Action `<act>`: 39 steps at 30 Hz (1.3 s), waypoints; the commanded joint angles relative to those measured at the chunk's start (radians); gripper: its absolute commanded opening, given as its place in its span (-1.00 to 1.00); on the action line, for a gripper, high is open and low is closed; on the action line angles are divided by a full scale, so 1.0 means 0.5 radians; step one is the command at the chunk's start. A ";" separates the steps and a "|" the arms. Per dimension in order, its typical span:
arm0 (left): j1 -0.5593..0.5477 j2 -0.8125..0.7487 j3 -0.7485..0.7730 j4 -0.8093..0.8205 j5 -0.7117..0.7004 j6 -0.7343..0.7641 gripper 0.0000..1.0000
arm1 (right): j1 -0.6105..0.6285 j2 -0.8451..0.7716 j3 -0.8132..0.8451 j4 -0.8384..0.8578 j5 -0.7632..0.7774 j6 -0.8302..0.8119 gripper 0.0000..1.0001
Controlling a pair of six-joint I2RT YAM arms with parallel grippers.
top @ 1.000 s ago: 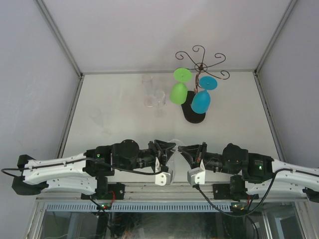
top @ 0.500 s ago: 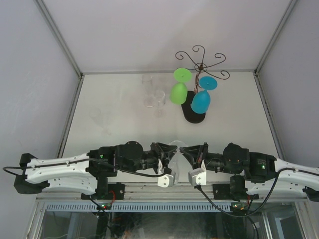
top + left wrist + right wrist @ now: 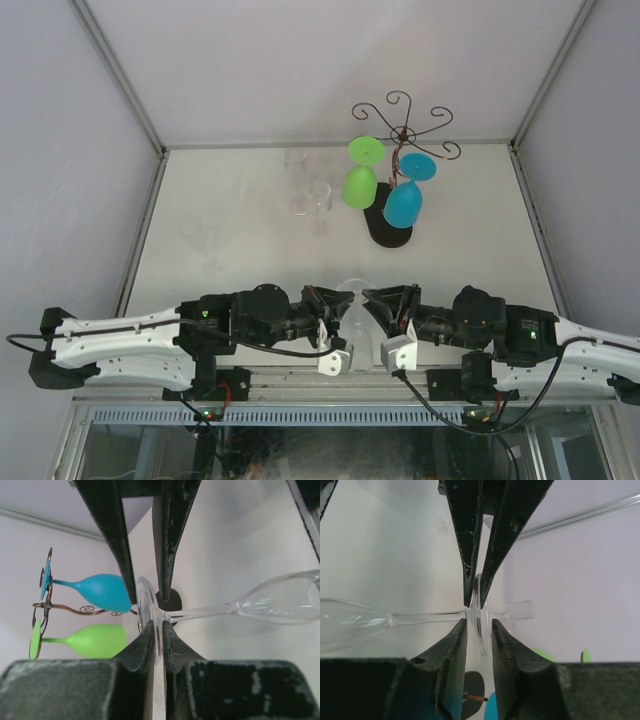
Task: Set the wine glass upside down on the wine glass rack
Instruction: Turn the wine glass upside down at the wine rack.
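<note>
A clear wine glass (image 3: 352, 308) is held upside down in the air between my two grippers at the near middle of the table. My left gripper (image 3: 157, 626) is shut on its round foot, with the stem (image 3: 200, 613) and bowl (image 3: 285, 600) pointing right in the left wrist view. My right gripper (image 3: 479, 623) straddles the same foot from the other side, its jaws a little apart and clear of the glass. The wine glass rack (image 3: 405, 130) stands at the far right on a black base (image 3: 388, 230). A green glass (image 3: 358, 186) and a blue glass (image 3: 404, 203) hang from it upside down.
Two clear glasses (image 3: 308, 192) stand at the far middle of the table, left of the rack. Another clear glass (image 3: 200, 240) lies faintly visible at the left. White walls close in the table on three sides.
My left gripper has closed on the glass's foot. My right gripper, shut on the foot before, has opened slightly. Both arms shifted a little to the right.
</note>
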 commanded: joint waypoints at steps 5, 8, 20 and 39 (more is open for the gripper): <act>0.009 0.013 -0.054 0.177 -0.278 0.042 -0.99 | 0.027 -0.069 0.097 0.162 0.195 0.208 -0.24; 0.009 0.030 -0.056 0.207 -0.397 0.052 -1.00 | 0.027 -0.140 0.097 0.182 0.329 0.506 -0.06; 0.075 -0.085 -0.158 0.462 -0.491 -0.004 -0.99 | 0.004 -0.211 0.015 0.208 0.733 1.862 0.18; 0.243 -0.333 -0.282 0.567 -0.225 -0.128 -0.99 | -0.608 0.269 -0.109 0.647 -0.269 2.458 0.09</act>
